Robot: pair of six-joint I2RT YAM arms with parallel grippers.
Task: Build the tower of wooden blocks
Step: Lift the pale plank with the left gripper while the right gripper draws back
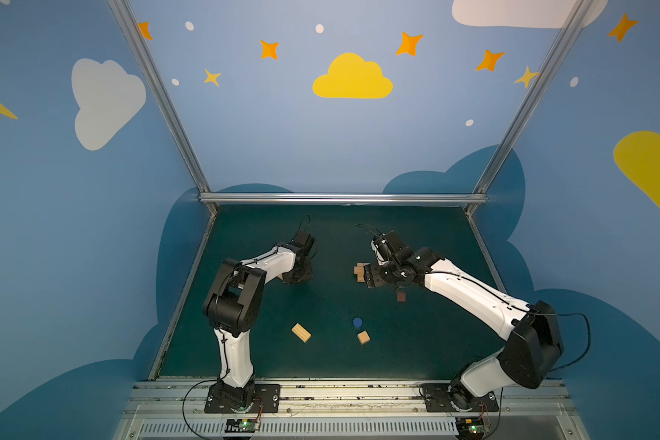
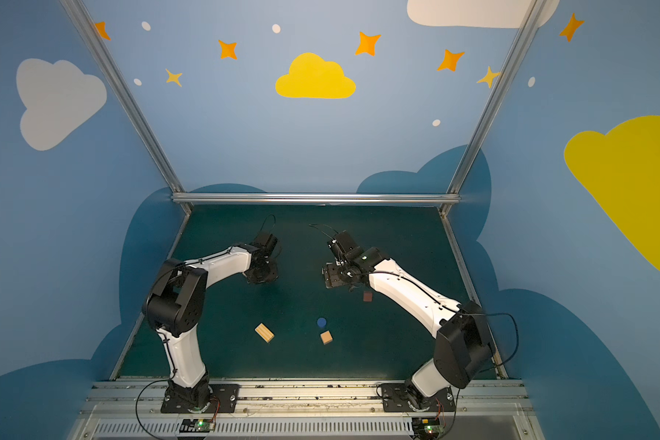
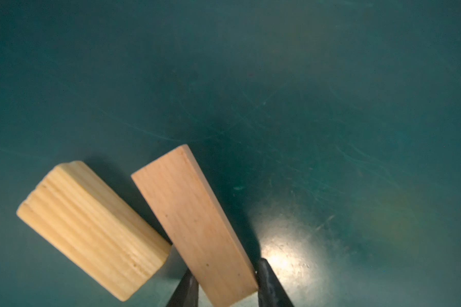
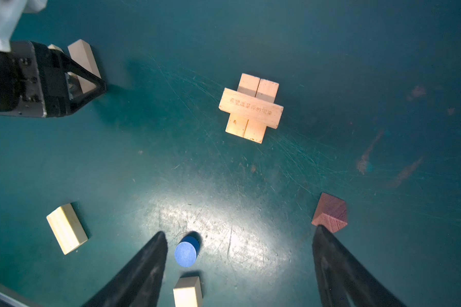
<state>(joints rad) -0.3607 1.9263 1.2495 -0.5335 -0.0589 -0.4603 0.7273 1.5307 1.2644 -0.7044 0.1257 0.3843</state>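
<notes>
The wood block tower (image 4: 250, 109) is a low cross of tan bars, one lying across two; in a top view the tower (image 1: 360, 271) shows beside my right gripper (image 1: 370, 276). That right gripper (image 4: 240, 230) hangs open above the mat with nothing between its fingers. My left gripper (image 3: 225, 265) is down at the mat's left, with a finger against each side of a smooth tan bar (image 3: 194, 226). In the right wrist view the left gripper (image 4: 91, 82) straddles that bar (image 4: 83, 58).
A pale ribbed block (image 3: 91, 228) lies right beside the gripped bar. Loose on the green mat (image 1: 416, 343) are another ribbed block (image 1: 301, 332), a blue round piece (image 1: 357, 322), a tan cube (image 1: 363, 337) and a dark reddish-brown cube (image 1: 401, 296). Metal rails edge the mat.
</notes>
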